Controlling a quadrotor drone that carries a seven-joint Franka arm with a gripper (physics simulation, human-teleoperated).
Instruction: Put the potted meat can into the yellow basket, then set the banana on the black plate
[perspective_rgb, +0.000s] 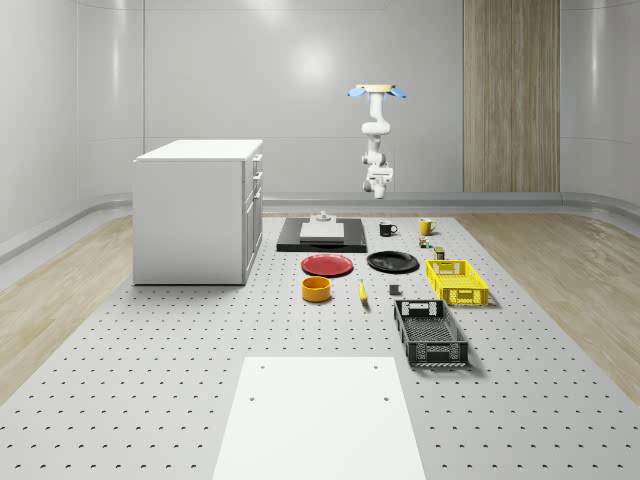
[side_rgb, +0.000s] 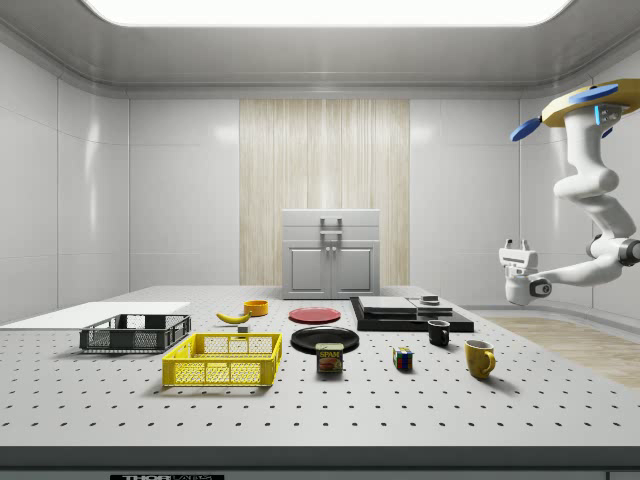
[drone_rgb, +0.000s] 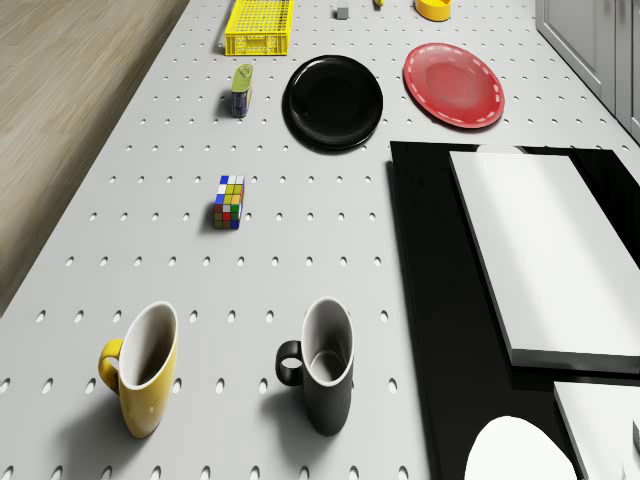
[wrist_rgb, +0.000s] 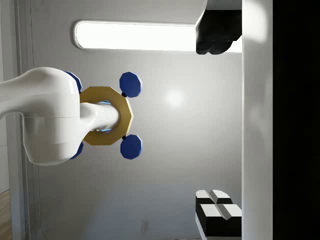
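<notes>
A matt grey perforated desk (perspective_rgb: 150, 380) carries a glossy black plate (drone_rgb: 333, 101), a shiny red plate (drone_rgb: 453, 84), glazed-looking yellow (drone_rgb: 145, 368) and black mugs (drone_rgb: 324, 364), a yellow plastic mesh basket (side_rgb: 224, 360), beside wood-grain flooring (perspective_rgb: 560, 270).

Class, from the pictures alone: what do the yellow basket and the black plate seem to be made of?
Yellow basket: probably moulded plastic; uniform matte yellow, open lattice walls. Black plate: likely glazed ceramic or glossy plastic; its smooth surface shows soft highlights. As simulator renders, neither material is certain.
</notes>
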